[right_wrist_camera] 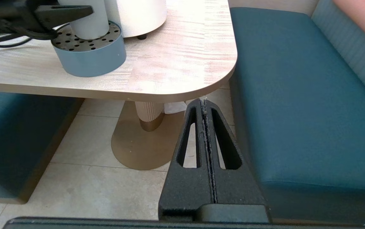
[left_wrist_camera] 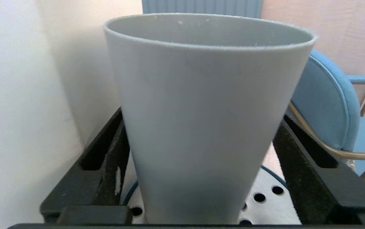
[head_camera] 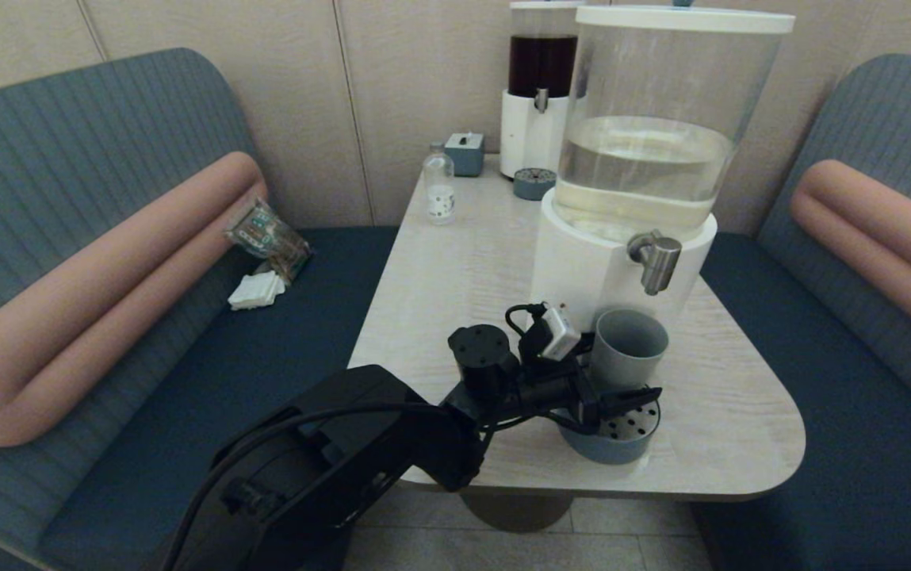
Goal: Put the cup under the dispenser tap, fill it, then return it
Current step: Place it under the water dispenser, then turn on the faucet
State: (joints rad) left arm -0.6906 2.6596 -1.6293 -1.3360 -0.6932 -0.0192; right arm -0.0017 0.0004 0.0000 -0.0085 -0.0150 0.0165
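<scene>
The grey-blue cup (head_camera: 628, 342) stands upright on the round perforated drip tray (head_camera: 612, 452), just below and slightly left of the steel dispenser tap (head_camera: 656, 262). No liquid is running from the tap, and the cup's inside has a few drops on its wall. My left gripper (head_camera: 618, 388) reaches in from the left, low on the cup. In the left wrist view the cup (left_wrist_camera: 201, 111) stands between the black fingers (left_wrist_camera: 300, 165), which are open around it. My right gripper (right_wrist_camera: 204, 101) hangs shut and empty below the table's front right corner; it is outside the head view.
The white-based dispenser with its clear tank (head_camera: 645, 159) stands right behind the cup. At the back of the table (head_camera: 455, 270) are a dark-liquid dispenser (head_camera: 538, 87), a second small drip tray (head_camera: 534, 183), a small clear bottle (head_camera: 438, 190) and a grey box (head_camera: 465, 152). Benches flank the table.
</scene>
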